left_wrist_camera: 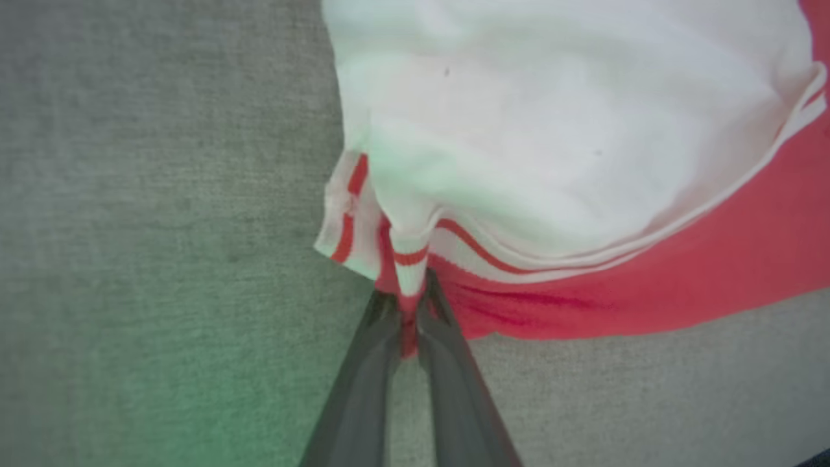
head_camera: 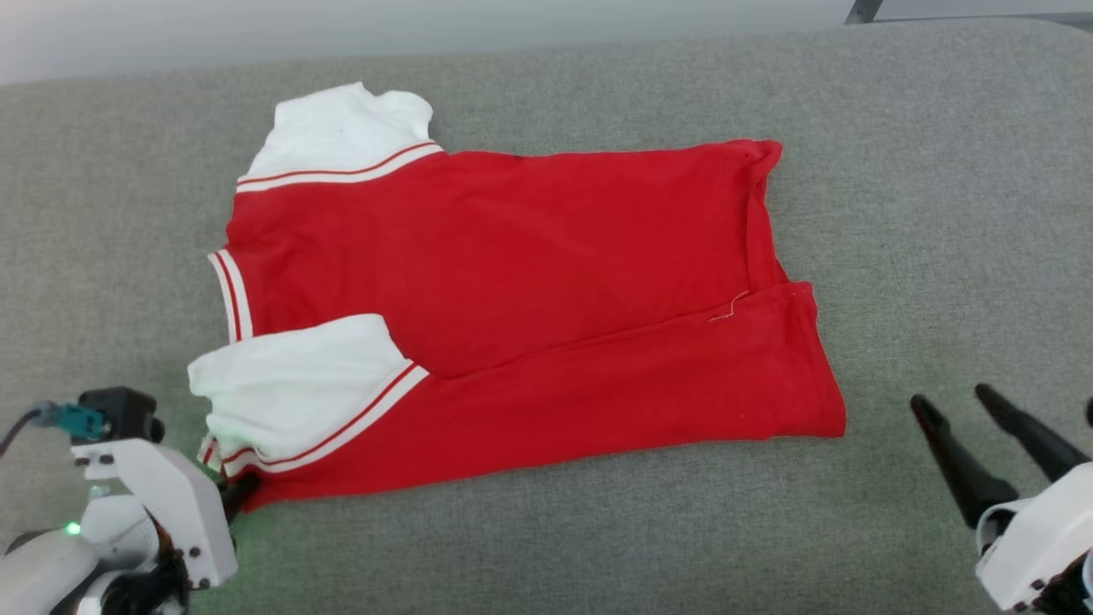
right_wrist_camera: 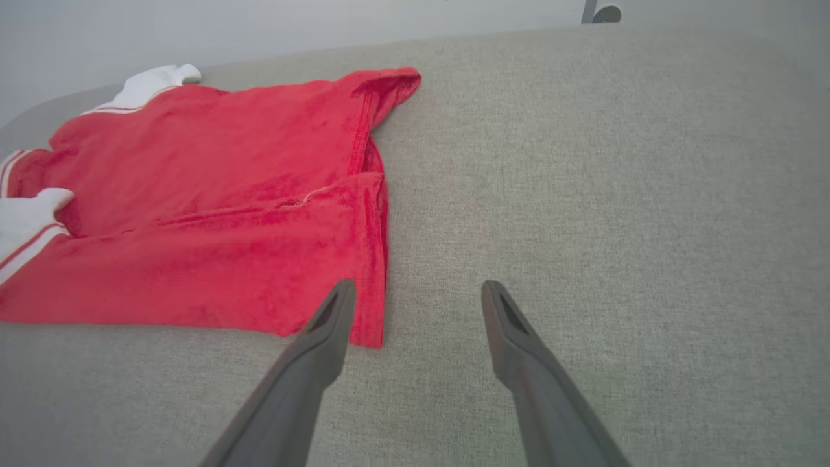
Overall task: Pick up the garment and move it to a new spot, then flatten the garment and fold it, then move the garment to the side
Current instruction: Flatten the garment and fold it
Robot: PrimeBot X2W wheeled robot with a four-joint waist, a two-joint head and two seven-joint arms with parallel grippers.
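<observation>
Everywhere around the garment [head_camera: 546, 282], grey upholstery [head_camera: 939, 213]

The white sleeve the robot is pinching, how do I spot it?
Find the grey padded surface, then the red shirt lying on it. Its near sleeve sits by the left tool, which pinches striped trim there; the far sleeve lies untouched.

The red shirt [head_camera: 529, 282] with white, stripe-trimmed sleeves lies nearly flat on the grey surface [head_camera: 939, 213], plain side up. Its near long side is folded lengthwise.
</observation>
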